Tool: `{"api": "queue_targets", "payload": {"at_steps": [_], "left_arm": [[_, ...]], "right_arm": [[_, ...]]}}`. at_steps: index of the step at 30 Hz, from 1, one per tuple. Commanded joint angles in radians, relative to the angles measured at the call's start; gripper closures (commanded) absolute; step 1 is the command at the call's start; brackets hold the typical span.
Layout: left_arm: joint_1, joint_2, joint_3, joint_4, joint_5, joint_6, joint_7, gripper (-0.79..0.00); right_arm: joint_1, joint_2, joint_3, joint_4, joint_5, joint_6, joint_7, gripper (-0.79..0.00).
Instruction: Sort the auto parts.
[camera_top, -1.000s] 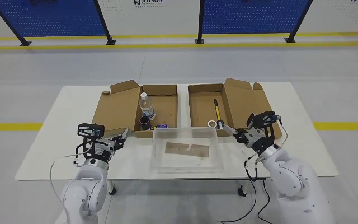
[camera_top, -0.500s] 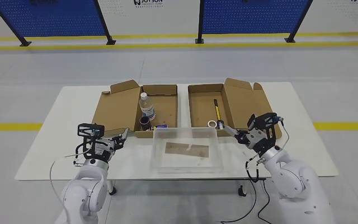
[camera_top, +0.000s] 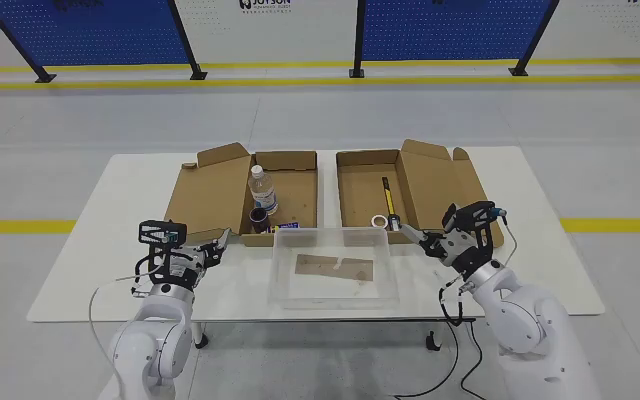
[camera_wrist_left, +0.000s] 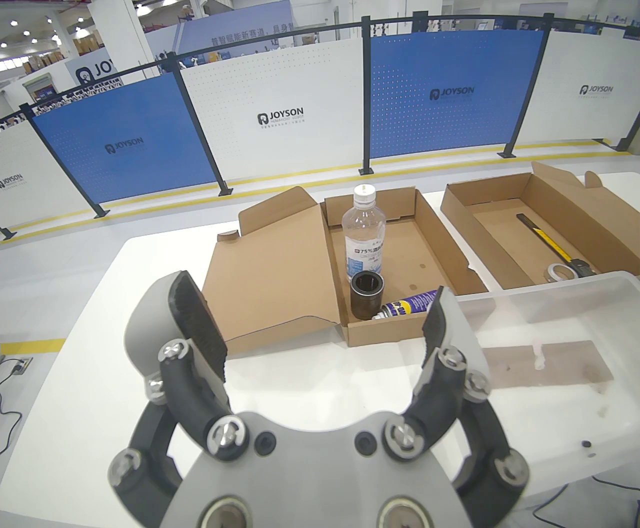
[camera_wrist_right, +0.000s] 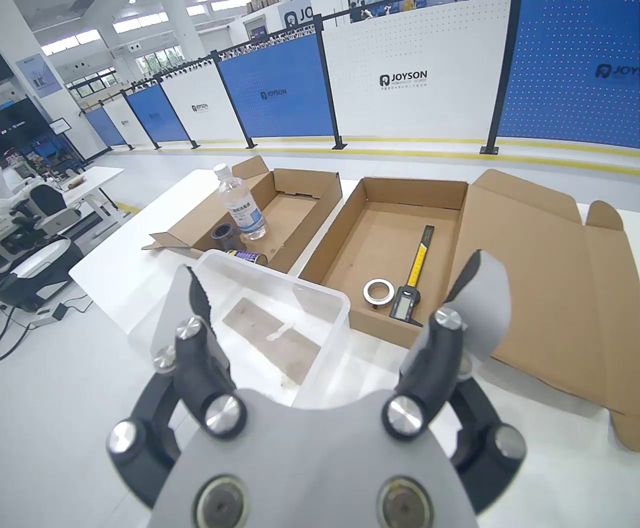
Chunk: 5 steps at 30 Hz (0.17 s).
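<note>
- Saw a white rectangular worktop (camera_top: 120, 260) carrying everything.
- Found two open brown cardboard boxes side by side on its far half, flaps spread outward: the left box (camera_top: 300, 160) and the right box (camera_top: 362, 190).
- Noted a clear plastic bin (camera_top: 283, 270) just in front of both boxes, centred between them, with a brownish patch on its floor.
- Found the left tool (camera_wrist_left: 312, 287) spread wide and holding nothing, above the worktop near the left box's front corner.
- Found the right tool (camera_wrist_right: 332, 265) likewise wide apart and empty-handed, above the worktop beside the bin's right end and the right box's front.
- Spotted a clear plastic bottle with a white cap (camera_wrist_left: 365, 235) upright in the left box.
- Spotted a black-and-yellow digital caliper (camera_wrist_right: 417, 272) lying flat in the right box.
- Saw a blue-and-yellow spray can (camera_wrist_left: 405, 306) on its side at the left box's front wall.
- Saw a black cylindrical sleeve (camera_wrist_left: 366, 295) upright just in front of the bottle, beside the can.
- Saw a silver metal ring (camera_wrist_right: 378, 291) flat just beside the caliper's display end.
</note>
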Motion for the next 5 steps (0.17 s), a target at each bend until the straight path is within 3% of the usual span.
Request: {"api": "queue_targets", "payload": {"at_steps": [1,5], "left_arm": [[0.0,0.0,0.0,0.0,0.0,0.0,0.0,-0.784],[0.0,0.0,0.0,0.0,0.0,0.0,0.0,-0.785]], "right_arm": [[0.0,0.0,0.0,0.0,0.0,0.0,0.0,-0.784],[0.0,0.0,0.0,0.0,0.0,0.0,0.0,-0.784]]}}
